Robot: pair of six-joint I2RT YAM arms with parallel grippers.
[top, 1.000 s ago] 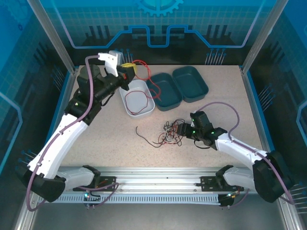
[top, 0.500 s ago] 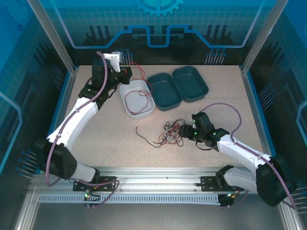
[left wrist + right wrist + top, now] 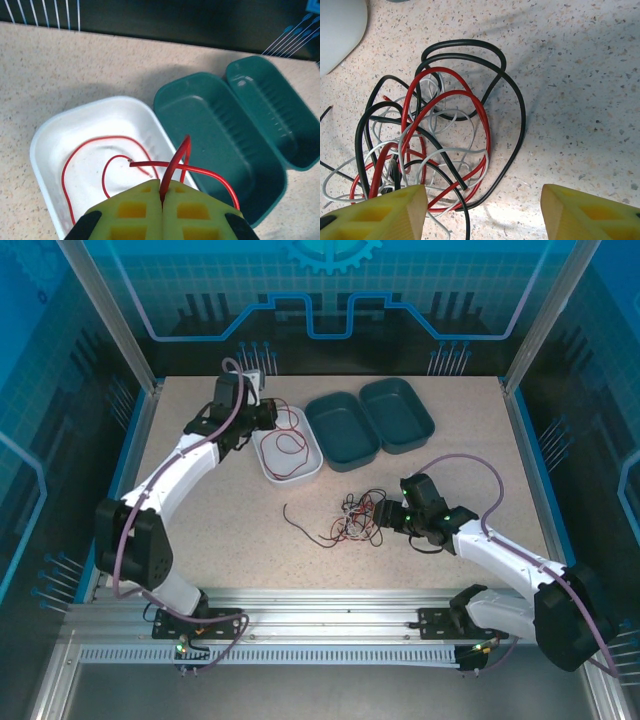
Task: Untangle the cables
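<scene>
At eleven o'clock on the desk [image 3: 230, 550] the left jaws pinch a freed red cable [image 3: 176, 159] over the white tub [image 3: 50, 135], seemingly about to drop it, while near four o'clock the right jaws gape above the tangle [image 3: 435, 135], needing another strand singled out.

Both the left arm [image 3: 183, 464] and the right arm [image 3: 500, 552] have smooth white shells with bulky black joints. A thick purple cable [image 3: 478, 466] runs along each. Small green lights [image 3: 408, 517] glow by the right wrist. The left gripper [image 3: 161, 195] and right gripper [image 3: 482, 200] have chunky yellow-green fingers [image 3: 130, 212] with square pockets.
</scene>
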